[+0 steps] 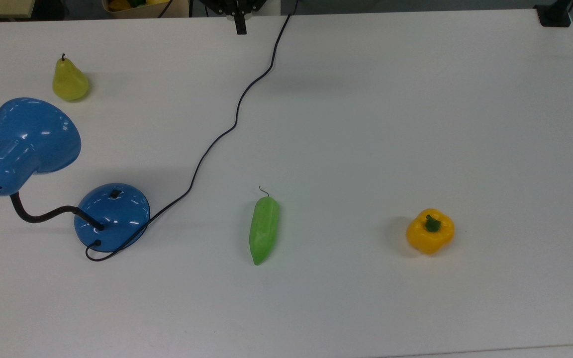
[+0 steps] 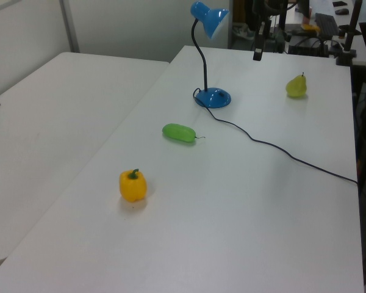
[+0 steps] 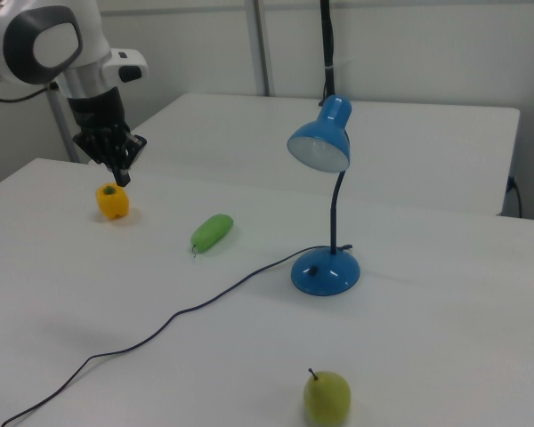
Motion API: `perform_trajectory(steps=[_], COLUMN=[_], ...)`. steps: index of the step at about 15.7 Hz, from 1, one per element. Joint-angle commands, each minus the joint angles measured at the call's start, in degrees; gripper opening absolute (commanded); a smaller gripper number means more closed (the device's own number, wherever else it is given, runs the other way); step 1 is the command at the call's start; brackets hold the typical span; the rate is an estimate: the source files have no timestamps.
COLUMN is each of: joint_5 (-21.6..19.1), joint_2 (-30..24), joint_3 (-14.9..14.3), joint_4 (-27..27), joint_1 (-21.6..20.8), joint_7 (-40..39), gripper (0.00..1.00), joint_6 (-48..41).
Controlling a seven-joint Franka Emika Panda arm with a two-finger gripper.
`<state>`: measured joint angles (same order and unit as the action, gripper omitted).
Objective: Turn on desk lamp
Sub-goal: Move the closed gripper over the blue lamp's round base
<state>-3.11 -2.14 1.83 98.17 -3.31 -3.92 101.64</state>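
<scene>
Top view: claw, fingers pressed together, hangs at the tabletop's far edge; desk lamp's switch lies well toward the top view's lower left

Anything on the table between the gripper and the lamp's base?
In the top view, only the lamp's black cord crosses bare table between the gripper and the lamp base; the pear sits off to the side.
</scene>
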Motion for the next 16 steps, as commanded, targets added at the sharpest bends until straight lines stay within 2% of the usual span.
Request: perform_trajectory(steps=[1,8,13,16], joint_5=[-0.76,2.22,3.28,3.28], joint_2=[-0.41,2.31,5.65,7.67], joint_3=[0.01,-4.11,-7.63,-7.81], joint_4=[1.49,5.0,7.47,8.61], joint_1=[0.58,1.02,1.11,2.69], joint_7=[-4.43,-4.61,-4.43,-3.91], gripper=[0.01,0.01,0.01,0.01], joint_6=[-0.66,4.52,12.86,19.8])
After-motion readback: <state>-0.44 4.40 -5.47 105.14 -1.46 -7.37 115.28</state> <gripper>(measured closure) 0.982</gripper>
